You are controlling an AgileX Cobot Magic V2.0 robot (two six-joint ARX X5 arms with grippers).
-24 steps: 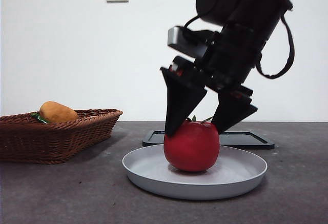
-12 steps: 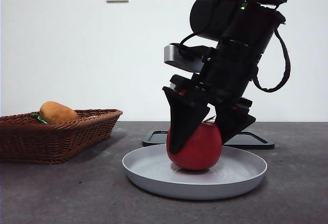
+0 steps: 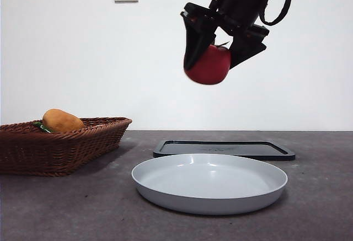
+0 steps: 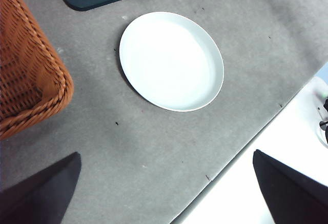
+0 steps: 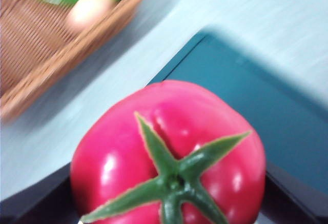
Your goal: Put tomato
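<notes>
My right gripper (image 3: 214, 58) is shut on the glossy red tomato (image 3: 209, 65) and holds it high in the air above the grey plate (image 3: 209, 197). The right wrist view shows the tomato (image 5: 169, 152) close up with its green stem star, held between the two black jaws. The plate holds nothing; it also shows in the left wrist view (image 4: 171, 60). My left gripper (image 4: 164, 193) is open and empty, high above the table's front edge.
A wicker basket (image 3: 60, 144) with an orange-yellow fruit (image 3: 62, 121) stands at the left. A dark flat tray (image 3: 223, 149) lies behind the plate. The table's front edge (image 4: 241, 147) shows in the left wrist view.
My right gripper closed on the tomato on the plate and has lifted it up, well clear of the plate.
</notes>
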